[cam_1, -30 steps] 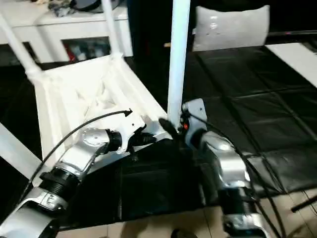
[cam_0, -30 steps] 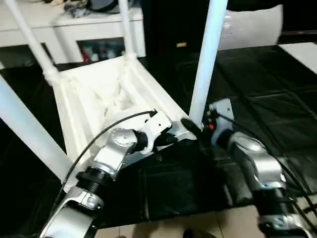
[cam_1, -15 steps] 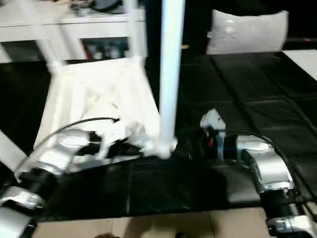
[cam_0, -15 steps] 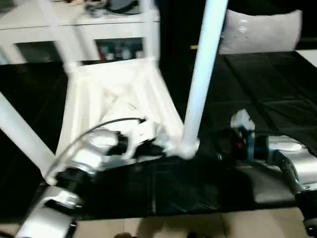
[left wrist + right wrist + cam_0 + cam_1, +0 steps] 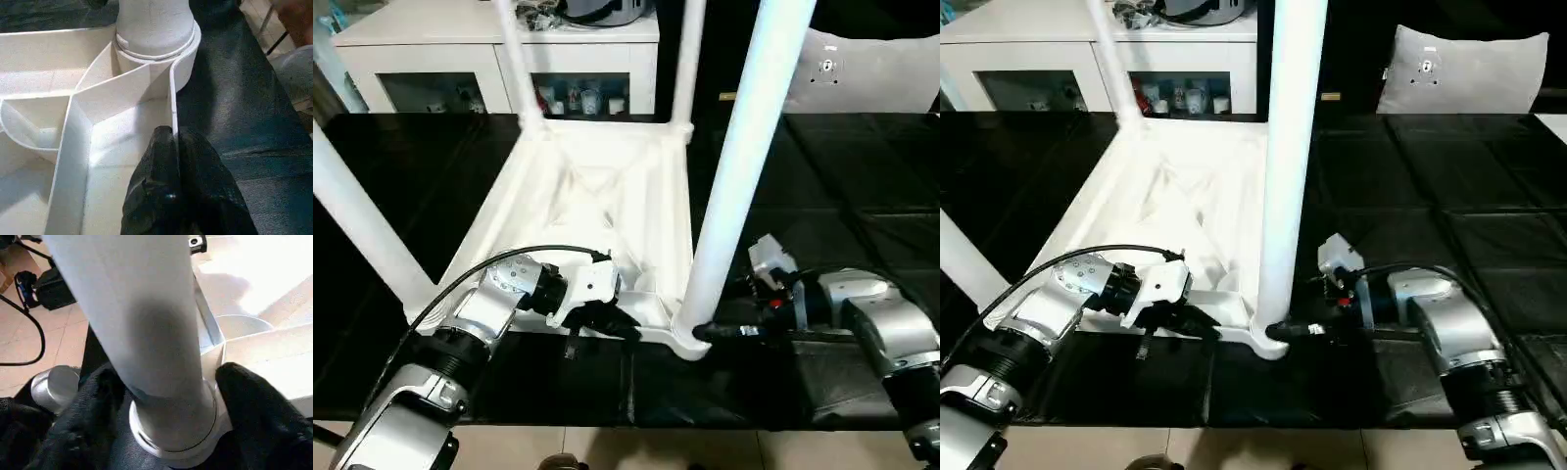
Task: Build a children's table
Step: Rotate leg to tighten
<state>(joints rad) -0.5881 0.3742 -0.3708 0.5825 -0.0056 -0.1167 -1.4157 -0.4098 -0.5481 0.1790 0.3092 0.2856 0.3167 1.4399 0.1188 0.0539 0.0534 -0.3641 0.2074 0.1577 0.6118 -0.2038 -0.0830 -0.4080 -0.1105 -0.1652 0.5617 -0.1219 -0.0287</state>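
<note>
One upturned table top [image 5: 597,196], four legs [image 5: 744,166], one cushion [image 5: 1464,70].

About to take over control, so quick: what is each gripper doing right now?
Left gripper: shut on the tabletop rim.
Right gripper: fingers either side of the near leg at its base; grip cannot be told.

Matt white plastic children's table [image 5: 597,196] on a glossy black table cover [image 5: 862,186].

My white plastic kids' table [image 5: 597,186] was all white, ribbed underside incl. Legs [image 5: 744,166] white too. Work table w/ black quilted cover [image 5: 862,206]. My fingers [image 5: 171,196] black, forearms [image 5: 1440,323] silver. Grey pillow [image 5: 1464,70] behind.
</note>
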